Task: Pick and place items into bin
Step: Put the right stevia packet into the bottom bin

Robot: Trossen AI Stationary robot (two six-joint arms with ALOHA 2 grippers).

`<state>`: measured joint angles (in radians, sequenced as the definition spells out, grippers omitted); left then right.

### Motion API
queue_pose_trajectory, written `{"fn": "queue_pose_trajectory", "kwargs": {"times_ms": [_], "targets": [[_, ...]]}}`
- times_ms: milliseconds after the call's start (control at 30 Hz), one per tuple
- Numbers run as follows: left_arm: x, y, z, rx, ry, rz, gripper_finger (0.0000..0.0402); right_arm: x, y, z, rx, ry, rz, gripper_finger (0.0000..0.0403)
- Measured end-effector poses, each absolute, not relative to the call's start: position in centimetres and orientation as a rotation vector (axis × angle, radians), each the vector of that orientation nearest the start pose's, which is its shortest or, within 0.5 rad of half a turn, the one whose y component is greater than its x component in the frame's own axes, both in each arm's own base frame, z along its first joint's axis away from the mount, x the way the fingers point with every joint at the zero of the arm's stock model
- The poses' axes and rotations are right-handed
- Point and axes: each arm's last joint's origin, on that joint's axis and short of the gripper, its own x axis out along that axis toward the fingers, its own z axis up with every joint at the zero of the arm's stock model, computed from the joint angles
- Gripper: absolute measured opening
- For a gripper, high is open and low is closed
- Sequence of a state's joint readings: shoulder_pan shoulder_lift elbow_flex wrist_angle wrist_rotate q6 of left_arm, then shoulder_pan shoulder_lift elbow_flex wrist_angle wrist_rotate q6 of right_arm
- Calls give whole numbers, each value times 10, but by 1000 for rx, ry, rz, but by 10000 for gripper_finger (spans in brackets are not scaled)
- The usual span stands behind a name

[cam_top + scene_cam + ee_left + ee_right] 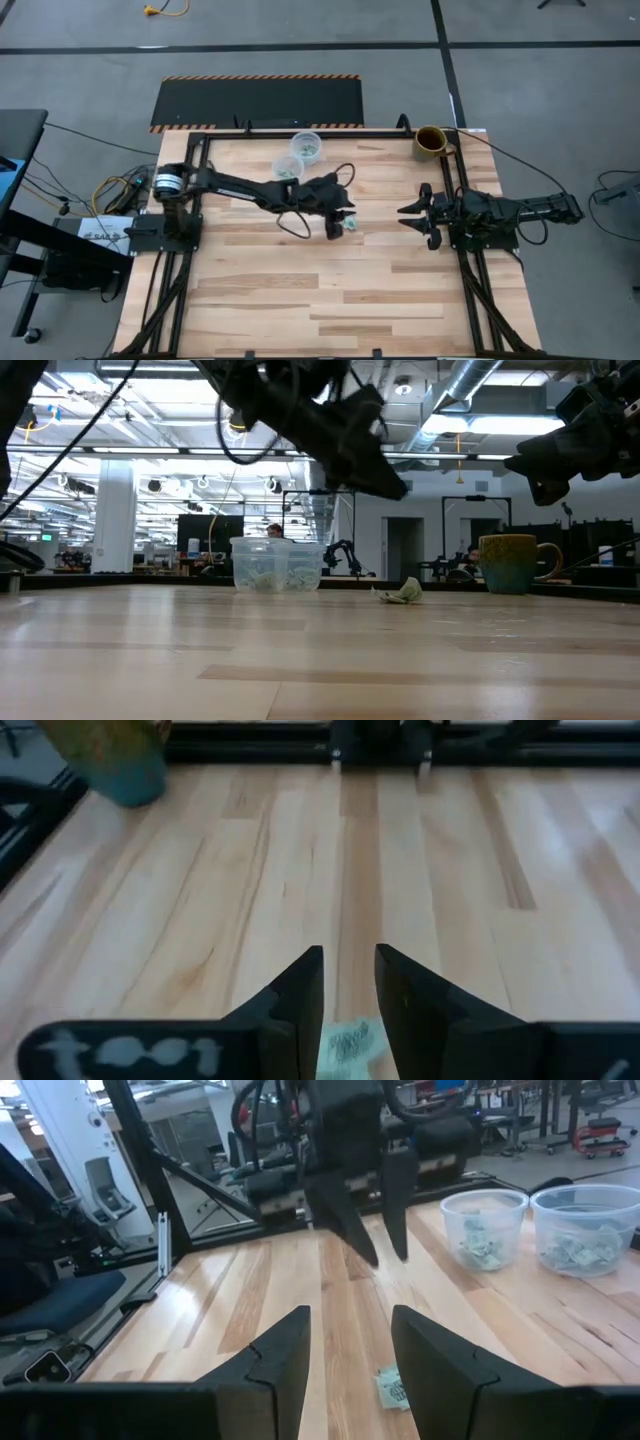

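Left gripper (337,222) hangs over the table (330,300) from above, fingers apart, holding nothing. From table height, one wrapped piece (403,592) lies beside the cups (277,564). Its wrist camera shows the piece under its fingers (300,1005). Right gripper (412,213) waits open.

Pale green-and-white wrapped piece (392,1389), mustard-and-teal mug (431,142)

Arms: you've got two (240,186) (520,210) — one per side.
Grippers: two — left gripper (341,224), right gripper (415,215).
Cups: you can count two (306,146) (287,168), touching, both clear.
Loose pieces: one piece (354,224) on the table.
Pieces in cups: several in each — too small for you to count.
Mugs: one mug (430,141).
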<state>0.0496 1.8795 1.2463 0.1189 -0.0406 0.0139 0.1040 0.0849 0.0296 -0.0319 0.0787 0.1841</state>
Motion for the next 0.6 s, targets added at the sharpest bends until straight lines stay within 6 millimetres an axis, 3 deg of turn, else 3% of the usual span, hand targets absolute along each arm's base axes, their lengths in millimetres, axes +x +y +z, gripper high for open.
{"fn": "queue_pose_trajectory", "kwargs": {"times_ms": [300,600], "targets": [[443,15,175,-49,585,89,83,101,8,164,176,89,19,136],[437,2,152,2,746,68,83,101,8,164,176,88,18,136]]}}
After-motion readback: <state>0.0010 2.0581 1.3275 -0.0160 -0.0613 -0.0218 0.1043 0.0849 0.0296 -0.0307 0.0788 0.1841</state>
